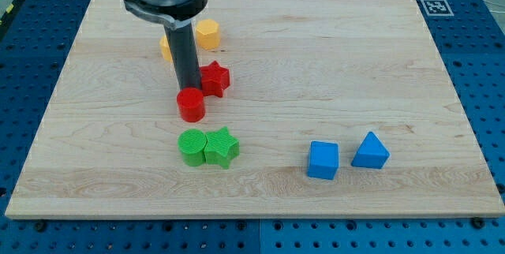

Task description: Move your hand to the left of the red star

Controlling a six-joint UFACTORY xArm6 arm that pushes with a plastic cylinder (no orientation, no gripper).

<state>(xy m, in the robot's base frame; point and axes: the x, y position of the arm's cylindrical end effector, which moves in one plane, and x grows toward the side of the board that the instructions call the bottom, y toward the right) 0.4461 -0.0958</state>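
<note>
The wooden board [331,65] is filling most of the view, lying on a blue perforated table [481,65], with a small black-and-white marker tag [435,6] sitting at the board's top right corner. The arm's dark rod [185,53] is coming down from the view's top left, and my tip [188,89] is resting just to the view's left of the red star [215,78], touching or nearly touching it; I cannot tell which. There is no hand to spread or pinch here, only the bare rod, and it is gripping nothing. The red cylinder [190,105] is standing right below my tip, close against it. Behind the rod, a yellow hexagonal block [207,33] is sitting toward the view's top, and another yellow block [166,46] is showing partly at the rod's left, its shape hidden. Lower down, a green cylinder [191,147] and a green star [222,147] are touching side by side. At the view's lower right, a blue cube [323,160] and a blue triangular block [370,151] are sitting near each other.
</note>
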